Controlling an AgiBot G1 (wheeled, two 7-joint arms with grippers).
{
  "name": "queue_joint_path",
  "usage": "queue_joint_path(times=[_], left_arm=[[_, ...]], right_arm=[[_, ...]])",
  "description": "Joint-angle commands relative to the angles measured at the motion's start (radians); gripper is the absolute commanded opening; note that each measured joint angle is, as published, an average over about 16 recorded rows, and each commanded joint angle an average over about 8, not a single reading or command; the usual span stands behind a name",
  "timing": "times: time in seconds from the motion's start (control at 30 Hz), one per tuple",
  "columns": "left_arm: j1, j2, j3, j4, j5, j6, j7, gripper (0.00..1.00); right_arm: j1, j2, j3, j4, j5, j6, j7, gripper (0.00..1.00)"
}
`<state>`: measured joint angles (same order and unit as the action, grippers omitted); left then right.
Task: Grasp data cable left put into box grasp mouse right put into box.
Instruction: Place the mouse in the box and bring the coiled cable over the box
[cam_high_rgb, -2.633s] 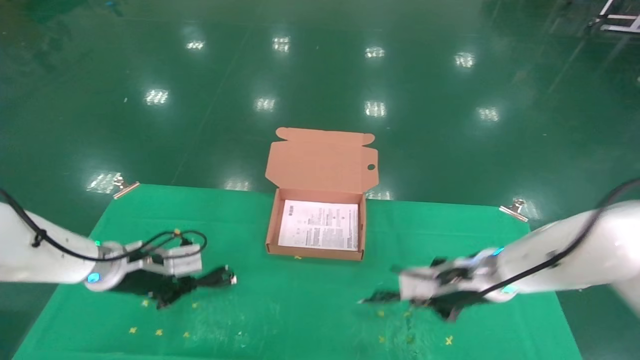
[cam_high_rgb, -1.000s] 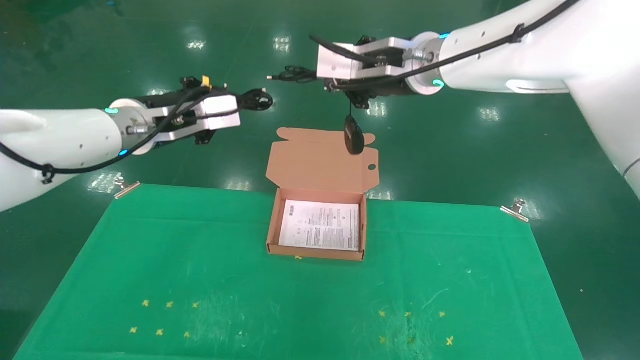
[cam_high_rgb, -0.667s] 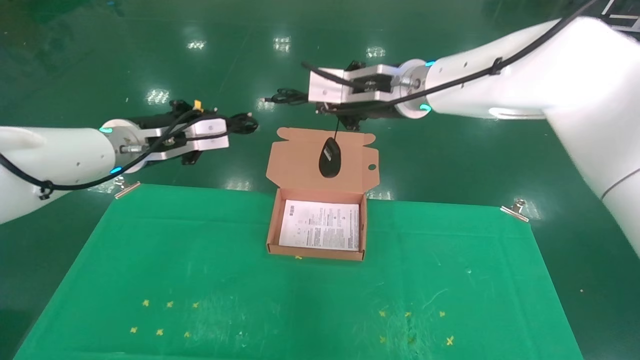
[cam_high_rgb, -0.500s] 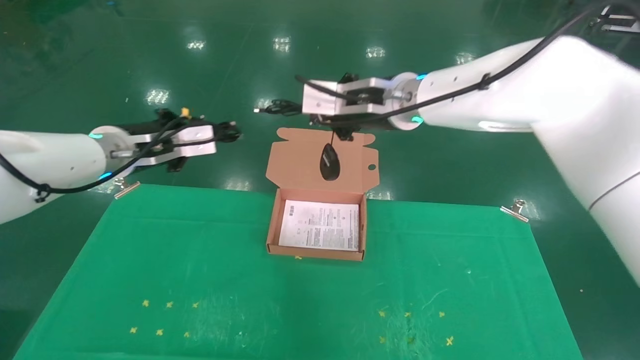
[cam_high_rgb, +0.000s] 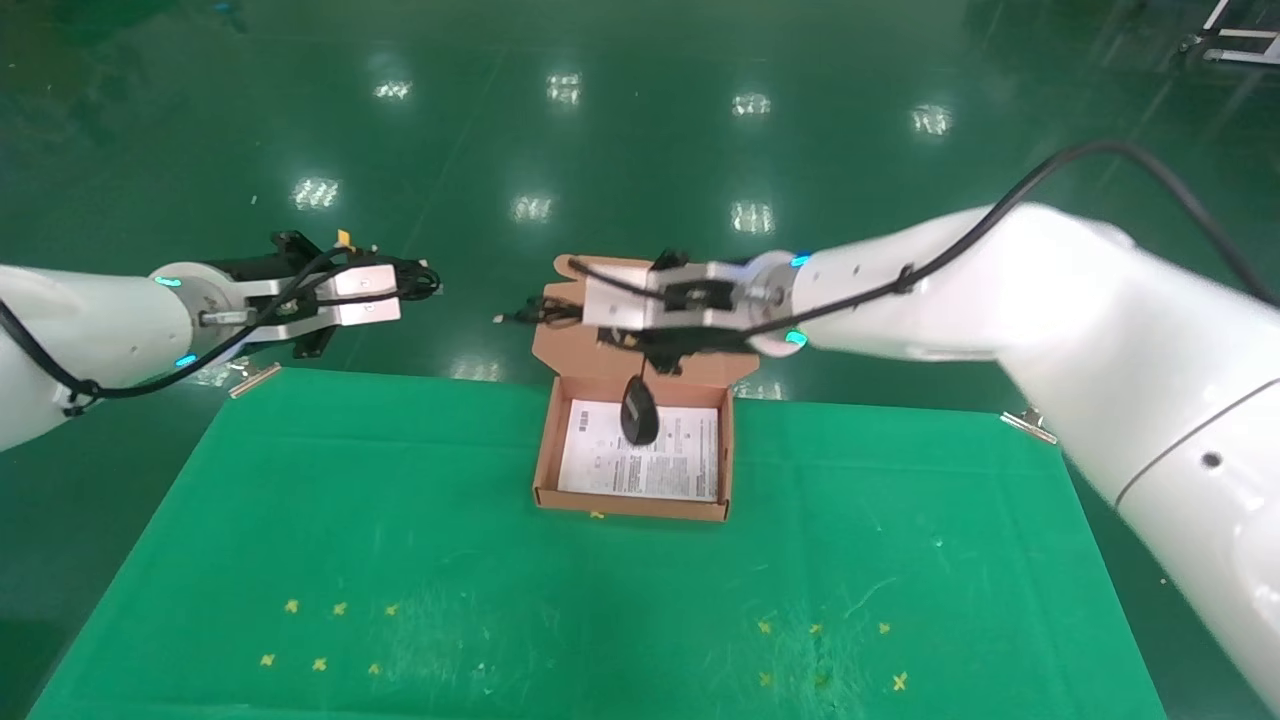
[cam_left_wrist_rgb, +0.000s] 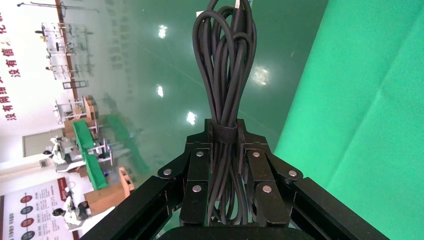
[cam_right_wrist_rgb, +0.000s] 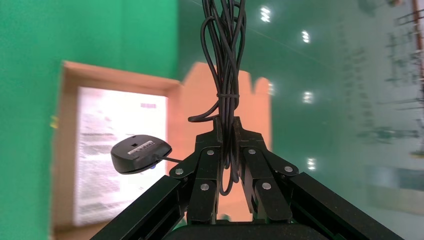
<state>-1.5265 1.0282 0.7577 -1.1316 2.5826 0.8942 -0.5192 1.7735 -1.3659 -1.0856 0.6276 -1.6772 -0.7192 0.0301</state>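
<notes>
Right pincer (cam_high_rgb: 560, 311): hanging over the box's far edge, pressed together on the bundled cord (cam_right_wrist_rgb: 226, 107) of the mouse (cam_high_rgb: 639, 416), not on its body.
Mouse: dangling by that cord just above the leaflet (cam_high_rgb: 640, 450) inside the box (cam_high_rgb: 632, 503); not resting yet.
Left pincer (cam_high_rgb: 420, 281): waiting aloft beyond the desk (cam_high_rgb: 400, 560), left of the box, clamping the data cable (cam_left_wrist_rgb: 225, 85) at the banded middle.
Risk, swing: the hanging mouse is likely swaying; releasing now could drop it on the box wall or outside.
Risk, cord: the loose bundle could be draping over the lid flap (cam_high_rgb: 560, 330) and snagging.
Risk, crowding: the left arm entering early could be colliding with the right.
</notes>
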Motion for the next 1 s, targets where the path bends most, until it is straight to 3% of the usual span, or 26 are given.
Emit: queue_joint_path(times=[0.03,0.5,1.0], left_arm=[[0.002,0.000,0.000,-0.005,0.005,0.003,-0.005,0.00],[0.005,-0.001,-0.001,-0.014,0.012,0.008,-0.014,0.00],[0.005,-0.001,-0.001,-0.015,0.013,0.008,-0.014,0.00]], right_arm=[[-0.011,-0.001,-0.017,0.003,0.012,0.004,0.007,0.00],[-0.054,-0.005,-0.130,0.044,0.153,0.103,0.082,0.00],[-0.124,-0.004,-0.236,-0.098,0.295,0.199,0.173,0.00]])
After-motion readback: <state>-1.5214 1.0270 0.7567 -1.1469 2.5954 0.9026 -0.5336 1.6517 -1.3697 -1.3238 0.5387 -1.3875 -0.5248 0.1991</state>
